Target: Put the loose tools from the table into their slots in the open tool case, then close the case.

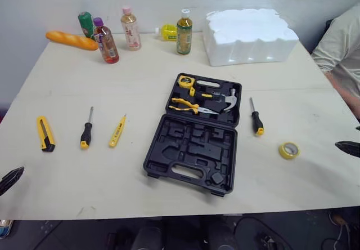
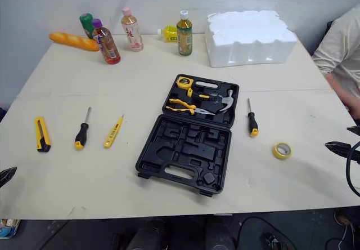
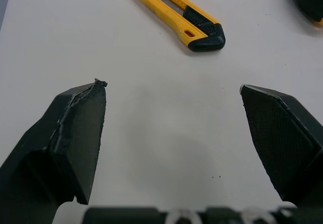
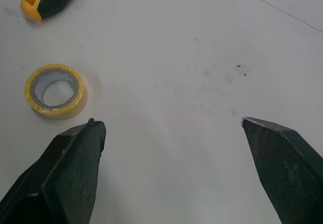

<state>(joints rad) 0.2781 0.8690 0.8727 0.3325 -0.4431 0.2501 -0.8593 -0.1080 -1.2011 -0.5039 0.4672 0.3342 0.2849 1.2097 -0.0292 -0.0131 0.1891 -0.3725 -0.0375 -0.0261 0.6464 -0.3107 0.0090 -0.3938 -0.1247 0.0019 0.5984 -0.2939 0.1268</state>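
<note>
The left hand (image 3: 172,95) is wide open and holds nothing. It hangs low over the bare tabletop (image 1: 67,188), near the front left corner. The yellow knife (image 1: 45,133) lies just ahead of it, so I think that is the best first pick for this hand. The knife is long, thin and flat. Put one finger on each long side, go down until the fingers almost touch the tabletop, then squeeze at the middle so it does not tip.

Next come the black screwdriver (image 1: 86,130) and the yellow tester pen (image 1: 117,131), lying a little apart. Take them one at a time so the fingers do not bump the other one.

The open tool case (image 1: 169,154) sits in the middle. Its far half already holds a tape measure (image 1: 186,81), pliers (image 1: 185,106) and a hammer (image 1: 228,99). Its near half shows empty slots. Match each tool to the slot of its own shape and push it in flat, or the case may not shut.

Just right of the case lies a second screwdriver (image 1: 256,119), then a yellow tape roll (image 1: 289,150). The right hand (image 4: 171,125) is wide open and empty too, close to the roll. It should pinch the roll across its round outside and lift it straight up.
</note>
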